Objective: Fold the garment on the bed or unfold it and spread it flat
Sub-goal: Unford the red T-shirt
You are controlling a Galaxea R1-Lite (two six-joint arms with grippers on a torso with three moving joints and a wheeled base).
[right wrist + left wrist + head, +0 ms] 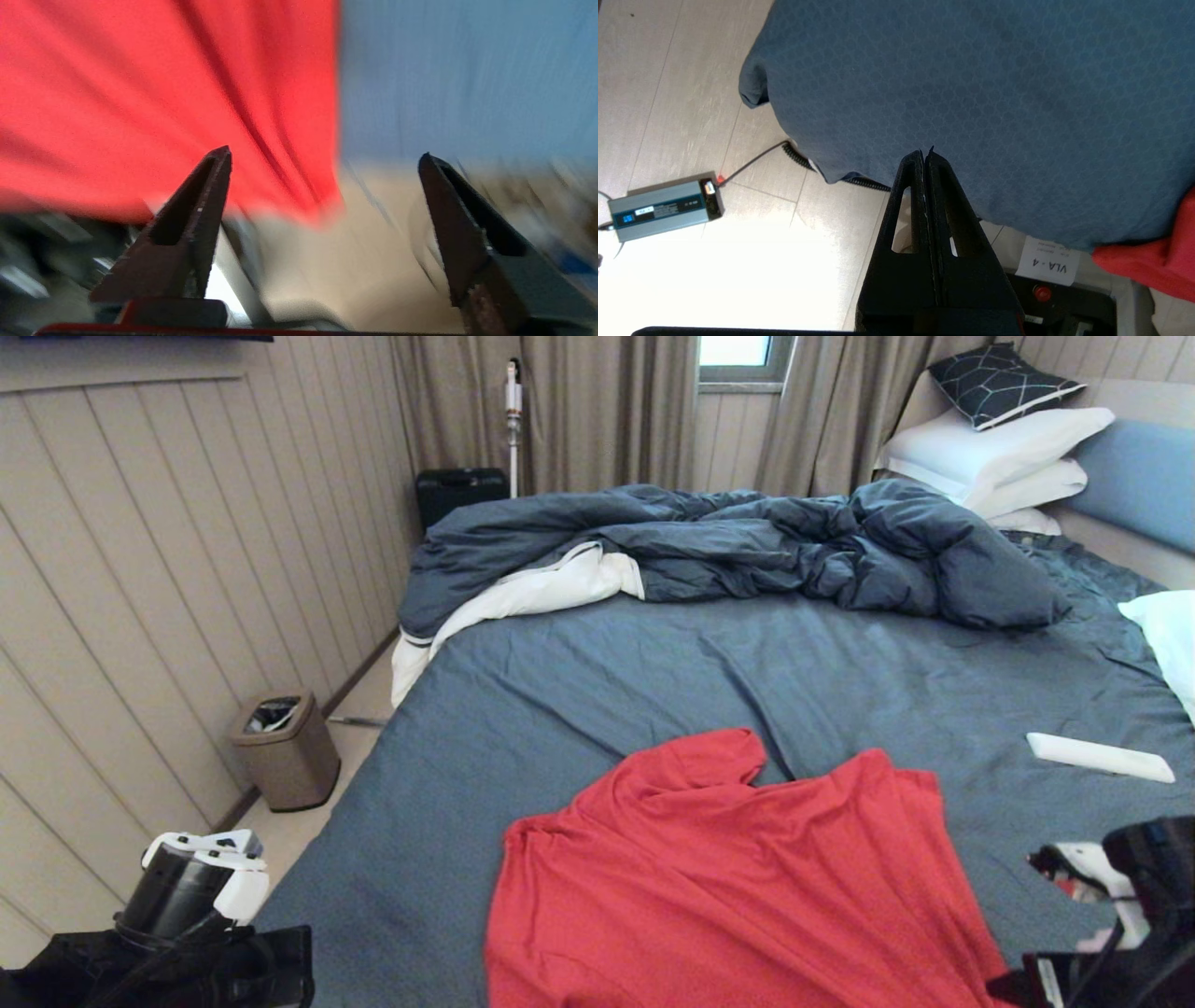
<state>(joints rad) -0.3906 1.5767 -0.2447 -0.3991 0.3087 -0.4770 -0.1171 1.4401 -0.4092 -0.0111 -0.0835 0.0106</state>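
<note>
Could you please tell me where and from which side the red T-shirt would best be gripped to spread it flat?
Probably the near right hem corner of the red T-shirt, where cloth droops over the edge of the bed, free for fingers to close around. Come from the robot's right with the open right gripper, which hangs beside that edge. The left gripper is shut, off the bed's left corner.

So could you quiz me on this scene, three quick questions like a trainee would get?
1. True or false: the right gripper grips the shirt.
2. Which is shut? A. the left gripper B. the right gripper
3. What white thing lies on the bed to the right of the shirt?

Key:
1. False: its fingers stand wide apart with nothing between them.
2. A.
3. A flat white bar; what it is I cannot tell.
</note>
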